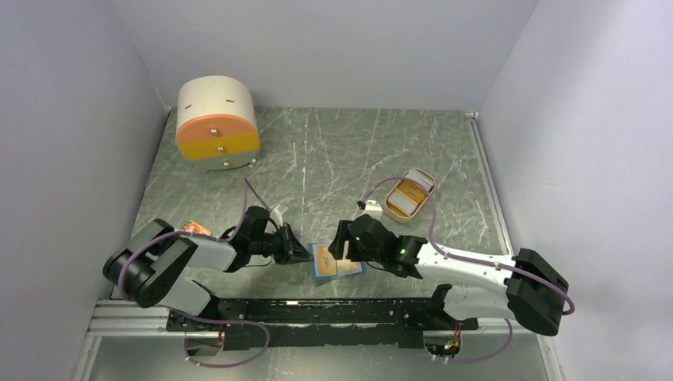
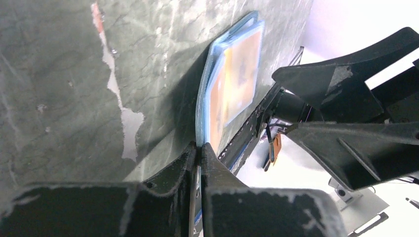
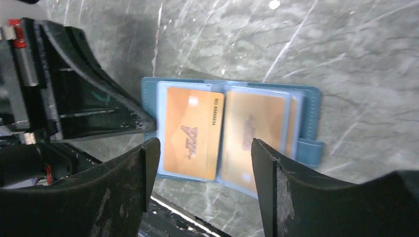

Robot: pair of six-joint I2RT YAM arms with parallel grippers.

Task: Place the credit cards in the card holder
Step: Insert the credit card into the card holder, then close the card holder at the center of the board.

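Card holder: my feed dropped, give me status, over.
Left pincer shut on card holder edge. Right pincer open, above it. Holder lies open, orange cards showing inside. Nothing between right pincer and holder.

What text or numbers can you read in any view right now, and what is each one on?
"NO" then a row of digits, too small to read for sure: on the left orange card in the open card holder.
Slanted logo on the same card, possibly "VIP": unsure.
Right orange card: print blurred, unreadable.
Cards in the tan tray: too small to read.
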